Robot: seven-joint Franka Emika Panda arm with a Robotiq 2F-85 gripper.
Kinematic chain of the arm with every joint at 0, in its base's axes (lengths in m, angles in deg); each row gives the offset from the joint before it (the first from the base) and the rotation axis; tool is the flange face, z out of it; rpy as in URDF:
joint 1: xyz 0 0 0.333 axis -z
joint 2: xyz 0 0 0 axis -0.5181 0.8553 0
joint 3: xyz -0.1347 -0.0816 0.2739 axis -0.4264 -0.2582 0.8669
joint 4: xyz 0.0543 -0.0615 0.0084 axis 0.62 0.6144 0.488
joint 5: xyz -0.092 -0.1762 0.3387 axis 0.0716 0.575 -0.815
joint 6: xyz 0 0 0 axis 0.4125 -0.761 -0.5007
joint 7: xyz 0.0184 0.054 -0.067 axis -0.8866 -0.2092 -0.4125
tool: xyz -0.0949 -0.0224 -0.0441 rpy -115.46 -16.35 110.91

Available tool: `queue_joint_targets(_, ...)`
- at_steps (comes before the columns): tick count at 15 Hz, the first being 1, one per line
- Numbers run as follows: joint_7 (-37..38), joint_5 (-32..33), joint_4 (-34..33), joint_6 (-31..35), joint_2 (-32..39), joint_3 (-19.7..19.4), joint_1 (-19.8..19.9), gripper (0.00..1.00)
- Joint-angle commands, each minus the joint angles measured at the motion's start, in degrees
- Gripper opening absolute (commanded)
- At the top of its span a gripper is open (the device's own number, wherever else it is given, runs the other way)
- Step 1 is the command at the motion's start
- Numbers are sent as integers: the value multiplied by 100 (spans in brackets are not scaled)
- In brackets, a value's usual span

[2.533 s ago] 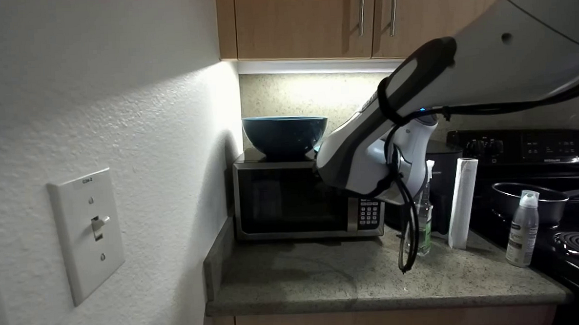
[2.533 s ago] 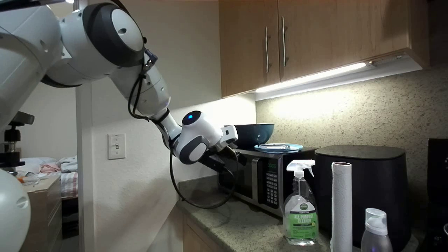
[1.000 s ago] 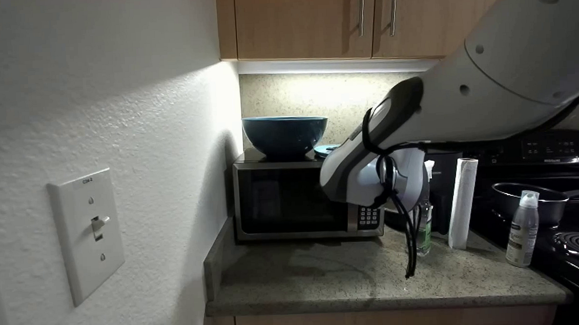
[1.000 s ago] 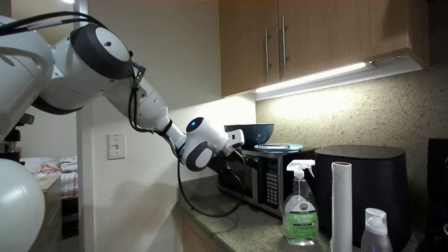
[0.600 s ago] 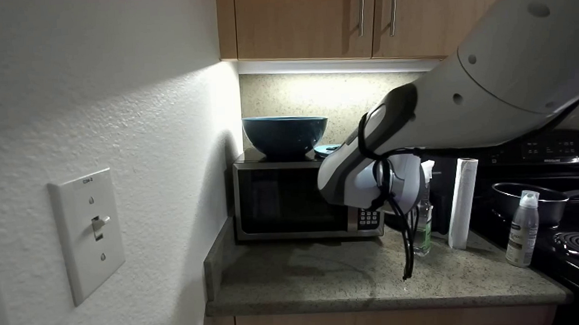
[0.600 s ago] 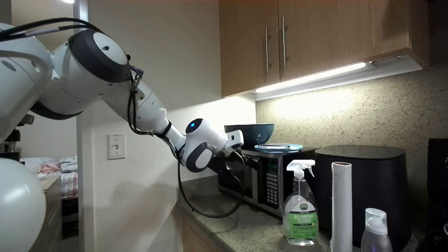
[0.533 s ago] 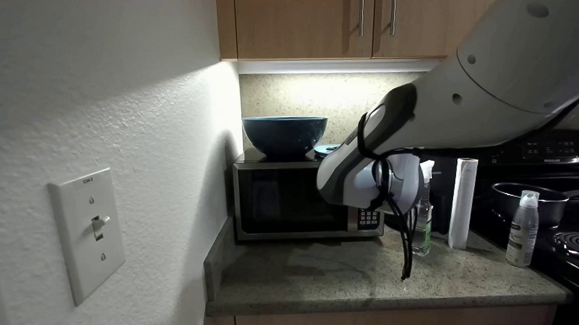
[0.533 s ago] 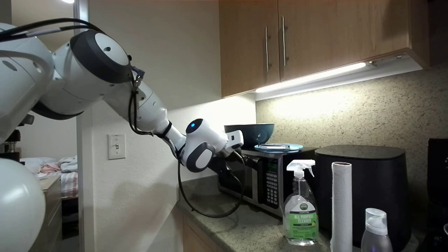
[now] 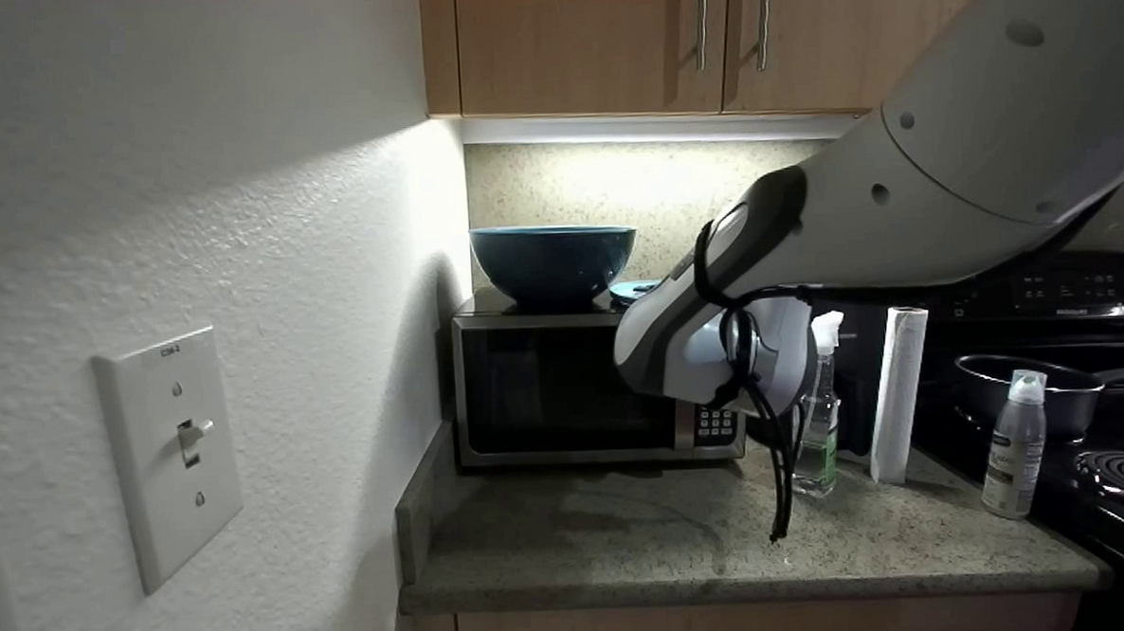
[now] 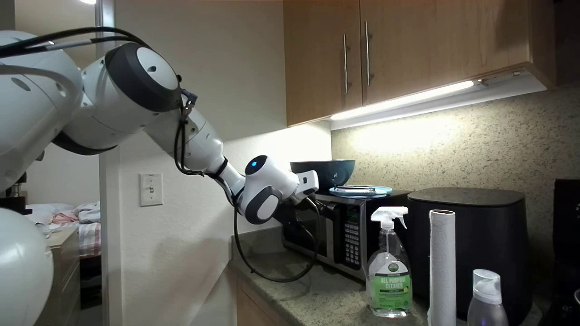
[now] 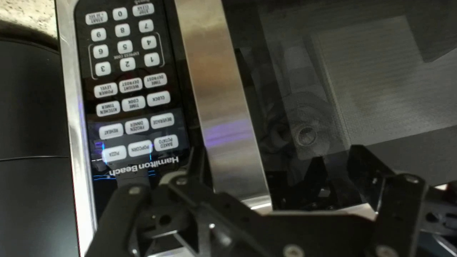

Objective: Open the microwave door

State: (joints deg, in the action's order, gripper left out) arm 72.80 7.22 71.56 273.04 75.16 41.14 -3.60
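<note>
The microwave door (image 9: pixel 546 392) is closed, a dark glass panel in a silver frame; it also shows in the wrist view (image 11: pixel 378 71). Its flat metal handle (image 11: pixel 223 96) stands beside the button panel (image 11: pixel 128 82); its lower part shows in an exterior view (image 10: pixel 333 244). My gripper (image 11: pixel 277 151) is open. In the wrist view one finger is on the button-panel side of the handle and the other over the glass. Whether either finger touches the handle cannot be told. My gripper is in front of the door in an exterior view (image 10: pixel 312 217); the hand hides it in the other.
A dark blue bowl (image 9: pixel 552 267) and a light blue plate (image 10: pixel 361 191) sit on the microwave. A spray bottle (image 10: pixel 390 280), a white roll (image 10: pixel 442 267) and a black appliance (image 10: pixel 471 244) stand beside it. A white wall (image 9: pixel 312 232) borders the counter (image 9: pixel 629 540).
Over 2.5 seconds the arm has lowered, and the hand has shifted toward the handle and button-panel side. In the last half second it has moved only slightly. The door stays closed.
</note>
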Motion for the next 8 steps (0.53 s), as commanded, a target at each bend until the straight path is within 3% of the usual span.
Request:
queue_joint_targets(1,0,0,0,5,0,5,3,100)
queue_joint_targets(8,-16,11,10,59,-20,36,7,100)
